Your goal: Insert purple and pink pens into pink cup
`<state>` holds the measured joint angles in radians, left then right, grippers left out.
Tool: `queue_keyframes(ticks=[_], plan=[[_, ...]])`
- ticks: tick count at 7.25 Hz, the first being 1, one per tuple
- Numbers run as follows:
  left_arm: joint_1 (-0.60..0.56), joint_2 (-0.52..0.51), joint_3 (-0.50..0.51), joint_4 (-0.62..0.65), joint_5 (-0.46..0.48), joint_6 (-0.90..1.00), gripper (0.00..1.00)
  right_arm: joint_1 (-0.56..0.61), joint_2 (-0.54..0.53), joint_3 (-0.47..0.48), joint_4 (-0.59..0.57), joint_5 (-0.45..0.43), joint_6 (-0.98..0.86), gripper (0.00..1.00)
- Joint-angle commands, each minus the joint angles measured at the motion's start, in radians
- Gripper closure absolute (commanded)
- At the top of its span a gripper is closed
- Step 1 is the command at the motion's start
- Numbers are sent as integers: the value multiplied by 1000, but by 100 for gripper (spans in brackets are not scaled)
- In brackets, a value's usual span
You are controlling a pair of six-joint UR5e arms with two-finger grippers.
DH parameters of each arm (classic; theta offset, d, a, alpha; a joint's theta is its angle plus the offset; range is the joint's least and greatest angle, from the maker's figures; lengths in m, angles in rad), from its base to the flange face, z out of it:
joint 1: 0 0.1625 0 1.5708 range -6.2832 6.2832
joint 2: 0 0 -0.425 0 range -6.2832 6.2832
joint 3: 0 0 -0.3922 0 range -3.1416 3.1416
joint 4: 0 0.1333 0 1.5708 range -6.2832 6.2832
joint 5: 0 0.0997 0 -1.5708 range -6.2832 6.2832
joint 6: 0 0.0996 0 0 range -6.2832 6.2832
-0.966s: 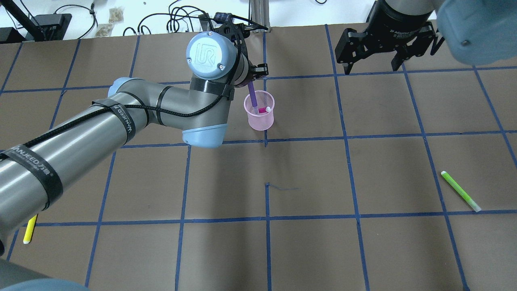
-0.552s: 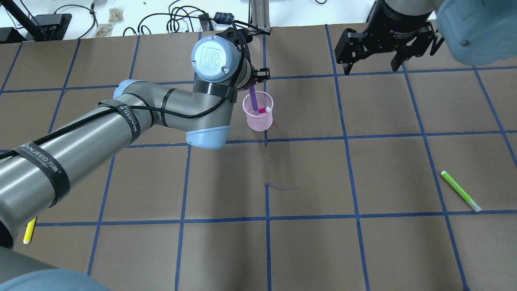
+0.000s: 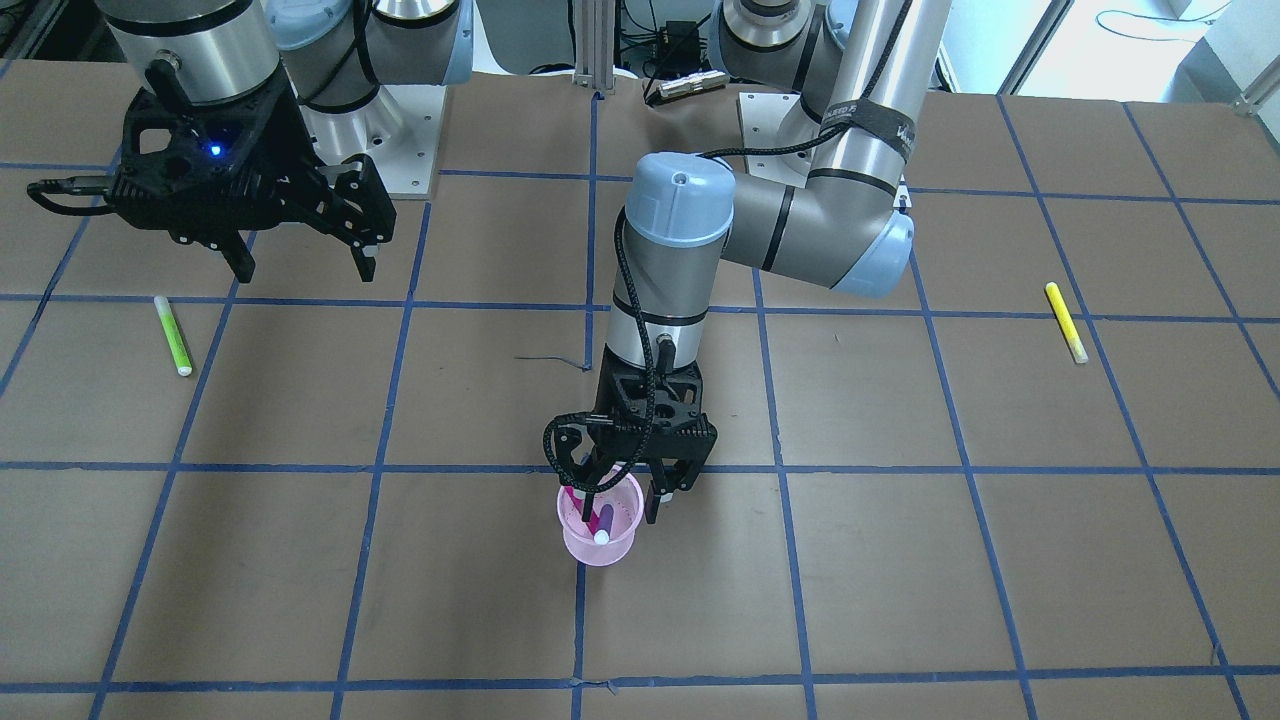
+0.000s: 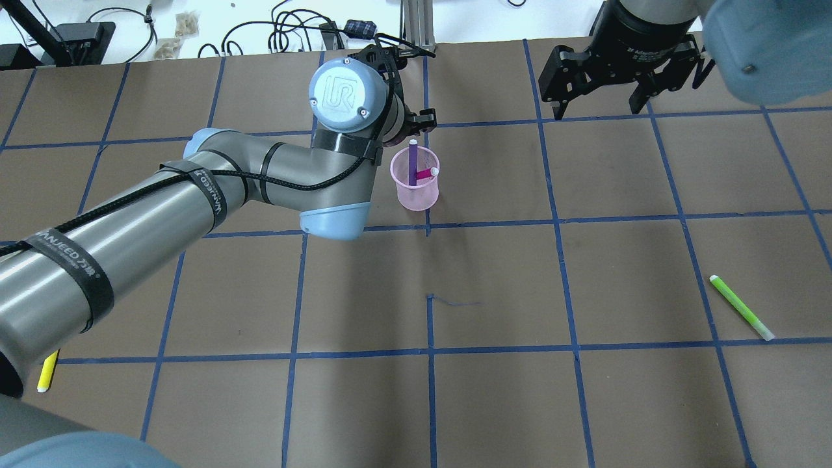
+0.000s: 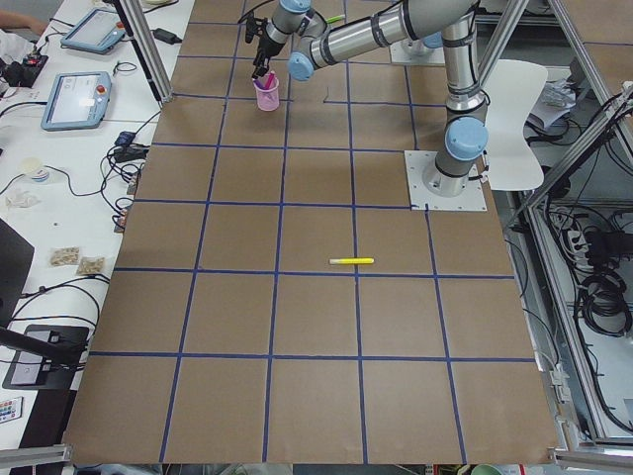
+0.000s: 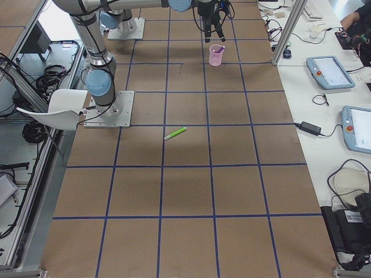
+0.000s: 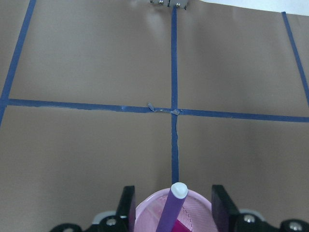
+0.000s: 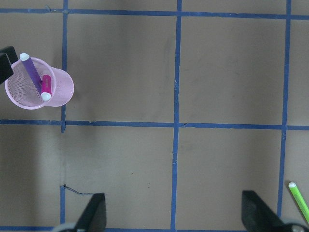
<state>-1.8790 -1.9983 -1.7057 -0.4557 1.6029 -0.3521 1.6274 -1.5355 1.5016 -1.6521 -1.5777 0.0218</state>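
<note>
Left end effector (image 3: 620,503) straddles pink cup (image 3: 600,547), green pen (image 3: 172,335) well apart.

This is a robotics lab. The table (image 5: 316,327) is papered brown and ruled into squares with blue tape (image 4: 429,354). Two industrial arms (image 4: 130,221) rise from steel plates (image 5: 447,183) bolted to it, at 1 to 2 o'clock in the left side view. Aluminium posts (image 5: 143,54) frame the rig. On the white bench running from 9 to 11 o'clock in that view lie teach pendants (image 5: 74,99). Loose cables (image 4: 279,36) and a power brick (image 6: 309,126) sit on the benches too.
</note>
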Motion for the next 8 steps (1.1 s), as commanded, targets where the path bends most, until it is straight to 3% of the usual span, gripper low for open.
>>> queue_keyframes(ticks=[1,3,6,8], plan=[[36,38,36,-140,2,8,9,0,0,0,0,-1,0,0],[115,94,92,-523,76,172,0,0,-3,2,0,-1,1,0],[254,258,196,-992,65,363,0,-1,-2,-9,5,-4,3,0],[297,366,202,-1107,-15,421,0,-1,-2,-12,8,-4,6,0]])
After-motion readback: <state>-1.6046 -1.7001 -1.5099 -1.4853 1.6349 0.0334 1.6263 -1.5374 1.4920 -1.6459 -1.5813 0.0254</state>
